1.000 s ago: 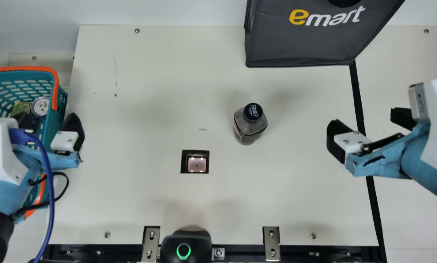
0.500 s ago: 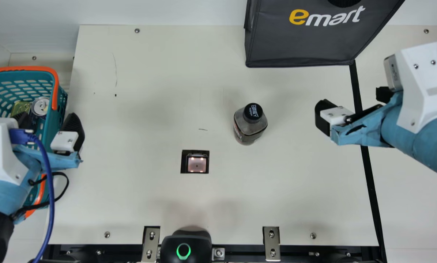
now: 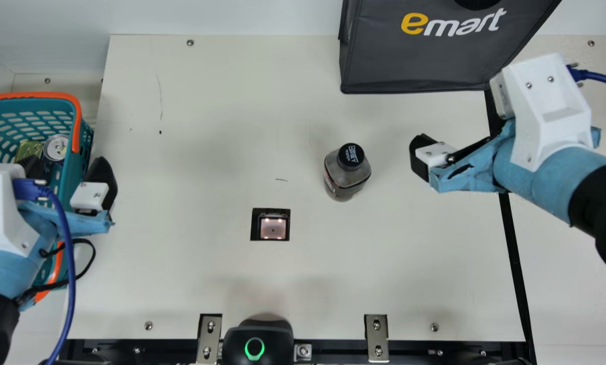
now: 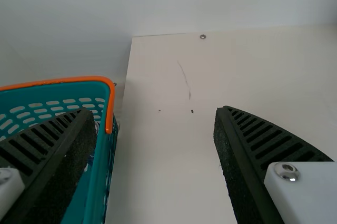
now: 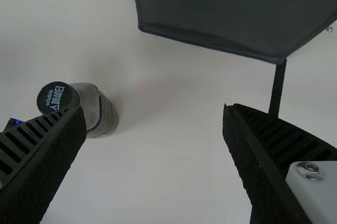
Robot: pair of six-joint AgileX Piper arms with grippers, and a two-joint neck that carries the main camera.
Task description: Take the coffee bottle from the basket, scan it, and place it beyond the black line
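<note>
While the left gripper [image 3: 67,167] stands spread at the side of the basket [image 3: 75,117], the coffee bottle [image 3: 348,175] sits on the table [image 3: 206,274], left of the wide-open right gripper [image 3: 457,140], outside its gap and short of the black line [image 3: 517,274].

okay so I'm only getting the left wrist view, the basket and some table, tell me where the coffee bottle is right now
Observer: The main view shows the coffee bottle upright on the table, to the right of the scanner window.
Operator: Is it past the black line?
Observer: No, it stands on the scanner window's side of the black line.
Operator: Is the right gripper on it?
Observer: No, the right gripper is open, off to the bottle's right in the main view, with a gap between them.
</note>
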